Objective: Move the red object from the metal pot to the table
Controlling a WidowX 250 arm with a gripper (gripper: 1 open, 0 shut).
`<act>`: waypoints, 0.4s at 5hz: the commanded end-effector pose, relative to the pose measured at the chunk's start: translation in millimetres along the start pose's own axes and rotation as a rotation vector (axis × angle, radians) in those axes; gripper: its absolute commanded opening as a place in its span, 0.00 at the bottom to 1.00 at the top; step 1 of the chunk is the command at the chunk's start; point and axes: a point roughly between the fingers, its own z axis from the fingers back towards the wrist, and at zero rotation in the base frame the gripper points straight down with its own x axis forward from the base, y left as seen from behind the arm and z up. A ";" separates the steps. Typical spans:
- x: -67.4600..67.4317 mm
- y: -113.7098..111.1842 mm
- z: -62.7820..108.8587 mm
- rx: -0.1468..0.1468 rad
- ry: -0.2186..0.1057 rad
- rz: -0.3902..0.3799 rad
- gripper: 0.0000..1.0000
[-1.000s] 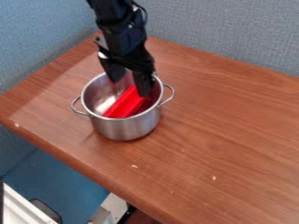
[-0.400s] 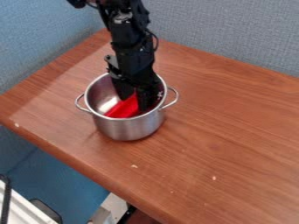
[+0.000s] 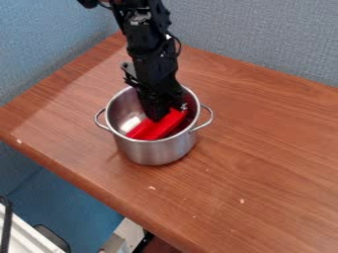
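Small loop-handled steel pot [image 3: 156, 150] on the wood tabletop [image 3: 258, 148], red flat-sided piece [image 3: 160, 126] inside it, my black gripper [image 3: 160, 111] reaching in over the rim, jaws narrow, can't tell if gripping; blue-gray partition [image 3: 264, 38] behind.

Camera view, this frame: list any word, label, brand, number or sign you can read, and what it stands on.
No readable text anywhere.
Metal pot: no marking to be seen.
Red object: none on the part that shows.
Gripper: dark and blurred; any small print is too small to read.
Table: no lettering, only pale specks.
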 end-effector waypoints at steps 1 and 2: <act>3.9 0.3 28.0 0.005 -0.088 -0.005 0.00; 3.6 -0.8 54.7 0.028 -0.156 -0.015 0.00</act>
